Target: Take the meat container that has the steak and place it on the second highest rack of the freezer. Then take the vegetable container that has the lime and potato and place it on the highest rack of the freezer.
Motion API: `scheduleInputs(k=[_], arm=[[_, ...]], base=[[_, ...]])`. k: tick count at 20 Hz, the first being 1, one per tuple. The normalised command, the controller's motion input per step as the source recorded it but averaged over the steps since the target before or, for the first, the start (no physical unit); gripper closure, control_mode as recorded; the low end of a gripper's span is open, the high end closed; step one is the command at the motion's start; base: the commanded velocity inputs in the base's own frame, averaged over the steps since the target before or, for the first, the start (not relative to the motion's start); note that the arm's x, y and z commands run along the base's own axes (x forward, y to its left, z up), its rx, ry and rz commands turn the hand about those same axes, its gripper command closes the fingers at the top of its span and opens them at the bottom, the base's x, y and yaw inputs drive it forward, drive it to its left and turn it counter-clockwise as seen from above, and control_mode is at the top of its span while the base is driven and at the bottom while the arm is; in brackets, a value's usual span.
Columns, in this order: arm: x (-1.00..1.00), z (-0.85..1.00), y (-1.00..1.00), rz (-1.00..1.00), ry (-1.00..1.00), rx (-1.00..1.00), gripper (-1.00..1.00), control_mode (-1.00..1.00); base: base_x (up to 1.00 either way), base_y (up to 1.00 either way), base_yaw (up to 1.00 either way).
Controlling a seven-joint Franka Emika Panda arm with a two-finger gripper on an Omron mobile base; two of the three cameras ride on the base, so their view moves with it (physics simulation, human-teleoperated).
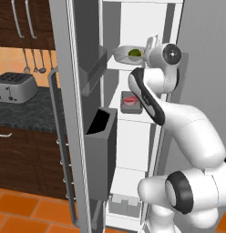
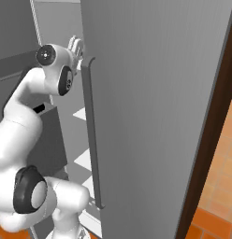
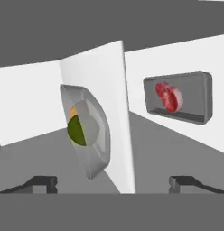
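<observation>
Looking into the open freezer (image 1: pixel 133 27), we see the bowl (image 1: pixel 128 54) holding the lime (image 1: pixel 133 53) on the highest rack (image 1: pixel 115 63), with the gripper (image 1: pixel 150 45) just beside its right rim. In the hand view the fingertips (image 3: pixel 44 182) stand wide apart near the bottom corners, with nothing between them, and the bowl (image 3: pixel 89 131) sits ahead of them, clear of both. Through its side we make out the lime (image 3: pixel 76 131) and a sliver of the orange potato (image 3: pixel 73 111) behind it. On the second rack (image 1: pixel 128 116) below rests the tray (image 1: pixel 131 103) with the steak (image 1: pixel 129 101); the hand view shows the tray (image 3: pixel 195 97) and steak (image 3: pixel 168 96) to the right, rolled on edge. From the right base camera the open door (image 2: pixel 155 116) hides much of the shelves, and the gripper (image 2: pixel 76 45) peeks past its edge.
</observation>
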Motion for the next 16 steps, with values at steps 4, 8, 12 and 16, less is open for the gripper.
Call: scheduleInputs(k=[4, 8, 12, 16], arm=[[-1.00, 0.24, 0.06, 0.23, 0.24, 0.00, -1.00, -1.00], [-1.00, 0.14, 0.04, 0.22, 0.28, 0.00, -1.00, -1.00], [-0.95, 0.08, 0.26, 0.15, 0.29, -0.07, -1.00, -1.00], [-1.00, -0.02, 0.26, 0.05, 0.29, -0.16, -1.00, -1.00]], base=[[0.00, 0.00, 0.00], [0.00, 0.00, 0.00], [0.00, 0.00, 0.00], [0.00, 0.00, 0.00]])
